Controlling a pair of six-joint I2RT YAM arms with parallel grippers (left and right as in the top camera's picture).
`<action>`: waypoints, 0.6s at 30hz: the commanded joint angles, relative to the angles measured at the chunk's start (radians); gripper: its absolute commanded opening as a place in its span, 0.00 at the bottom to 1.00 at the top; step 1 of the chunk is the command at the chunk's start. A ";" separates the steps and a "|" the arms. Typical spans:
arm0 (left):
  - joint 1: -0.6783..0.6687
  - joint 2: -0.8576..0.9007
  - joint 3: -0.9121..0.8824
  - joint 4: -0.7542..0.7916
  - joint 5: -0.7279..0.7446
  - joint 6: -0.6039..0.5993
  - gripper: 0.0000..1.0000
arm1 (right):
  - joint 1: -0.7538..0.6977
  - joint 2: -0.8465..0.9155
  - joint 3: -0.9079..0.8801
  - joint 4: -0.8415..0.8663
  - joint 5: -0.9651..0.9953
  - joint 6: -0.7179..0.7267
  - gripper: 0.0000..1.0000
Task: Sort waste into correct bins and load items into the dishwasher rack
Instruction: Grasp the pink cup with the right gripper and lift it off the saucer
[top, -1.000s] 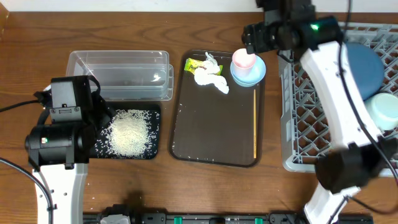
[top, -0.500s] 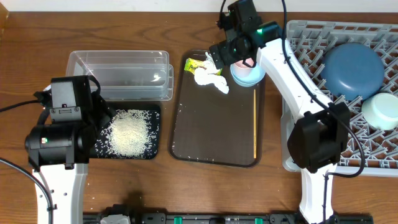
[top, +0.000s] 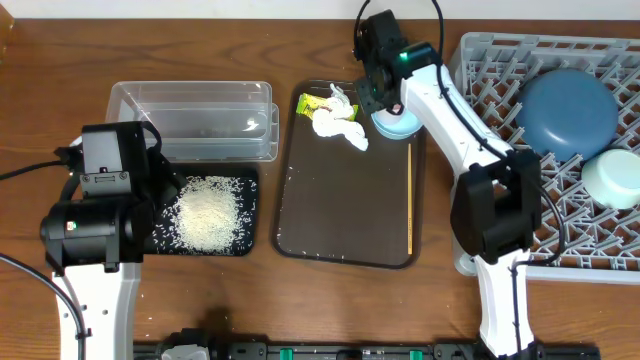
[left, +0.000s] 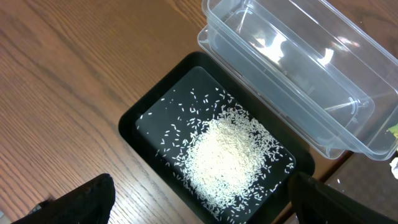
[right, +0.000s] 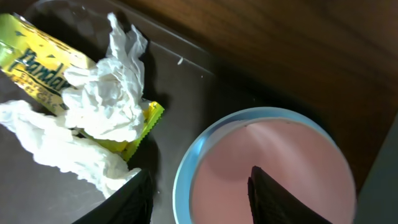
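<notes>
Right arm: reaches from the table's near edge, elbow beside the grey rack (top: 480, 60), long white link angled up and left. The wrist is pitched down over the far right corner of the brown serving tray (top: 340, 200). Right gripper (right: 199, 177) is parted at medium width. One finger is over the tray just outside the pale blue saucer (right: 183, 171); the other is over the mouth of the pink cup (right: 280, 149). Can't tell if either finger touches. Nothing is gripped. Cup sits on the saucer.

Crumpled tissue (top: 340, 125) lies just left of the saucer on the same tray, partly over the yellow-green wrapper (top: 315, 102). Wooden stick (top: 410, 195) lies lengthwise along the tray's right side, below the saucer.

Left arm: folded at the table's left edge, wrist pointing down over the black tray (top: 248, 240). Left gripper (left: 200, 180) is spread wide, with a finger at each lower corner of the wrist view. It holds nothing and hangs above the rice (top: 208, 212), which is heaped mid-tray with stray grains around it. Clear tub (top: 125, 100) sits just behind the black tray, the two touching or nearly so.

Dark blue dish (top: 568, 110) and pale blue bowl (top: 615, 178) are in the rack, with the bowl at its right edge.
</notes>
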 joint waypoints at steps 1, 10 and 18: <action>0.005 0.005 0.012 -0.004 -0.023 0.002 0.91 | 0.011 0.008 0.012 -0.008 0.017 0.016 0.48; 0.005 0.005 0.012 -0.004 -0.023 0.002 0.91 | 0.016 0.012 0.011 -0.026 0.016 0.019 0.21; 0.005 0.005 0.012 -0.004 -0.023 0.002 0.91 | 0.018 -0.017 0.014 -0.052 0.016 0.071 0.01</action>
